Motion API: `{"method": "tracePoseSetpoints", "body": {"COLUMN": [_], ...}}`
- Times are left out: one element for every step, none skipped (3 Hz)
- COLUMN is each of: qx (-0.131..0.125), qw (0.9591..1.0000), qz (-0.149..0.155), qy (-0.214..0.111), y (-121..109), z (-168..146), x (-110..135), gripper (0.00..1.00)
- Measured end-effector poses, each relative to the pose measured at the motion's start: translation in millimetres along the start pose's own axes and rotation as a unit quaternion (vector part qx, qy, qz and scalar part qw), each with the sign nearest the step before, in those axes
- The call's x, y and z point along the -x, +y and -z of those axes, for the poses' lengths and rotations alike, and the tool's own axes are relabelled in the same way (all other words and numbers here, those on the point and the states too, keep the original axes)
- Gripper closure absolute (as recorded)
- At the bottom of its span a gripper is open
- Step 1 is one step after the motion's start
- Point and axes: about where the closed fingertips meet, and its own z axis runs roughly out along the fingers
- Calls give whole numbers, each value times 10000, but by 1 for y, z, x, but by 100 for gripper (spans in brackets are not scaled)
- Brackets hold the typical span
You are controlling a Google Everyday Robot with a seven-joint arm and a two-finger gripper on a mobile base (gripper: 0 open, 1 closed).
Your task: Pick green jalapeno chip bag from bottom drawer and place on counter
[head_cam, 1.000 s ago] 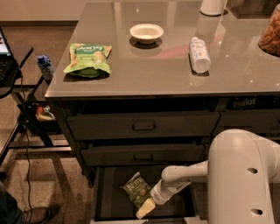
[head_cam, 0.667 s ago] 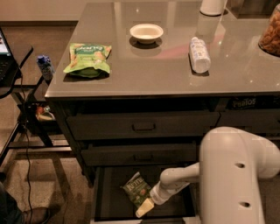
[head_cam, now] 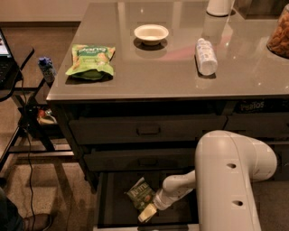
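The green jalapeno chip bag (head_cam: 139,192) lies in the open bottom drawer (head_cam: 117,203), olive-green with white lettering, slightly tilted. My gripper (head_cam: 147,213) reaches down into the drawer on the white arm (head_cam: 230,180), its pale tip just below and to the right of the bag, close to the bag's lower edge. The grey counter (head_cam: 180,72) spreads above the drawers.
On the counter are a light-green snack bag (head_cam: 90,59), a white bowl (head_cam: 151,34), a lying white bottle (head_cam: 206,56) and a white cylinder (head_cam: 220,6) at the back. Two closed drawers (head_cam: 148,130) sit above. A black stand with cables (head_cam: 27,117) is at left.
The white arm housing has shifted left and now covers less of the far right side. The gripper stays by the bag's lower right; the bag has not moved.
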Motion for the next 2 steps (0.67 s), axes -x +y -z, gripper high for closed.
{"method": "tracePoseSetpoints", "body": {"qx": [-104,-236], "qw": [9999,9993], "qz": [96,253], "qy": [-26,-124], "y": [4,7], "z": [-22,-39], "x": [9,29], "gripper": [0,0]}}
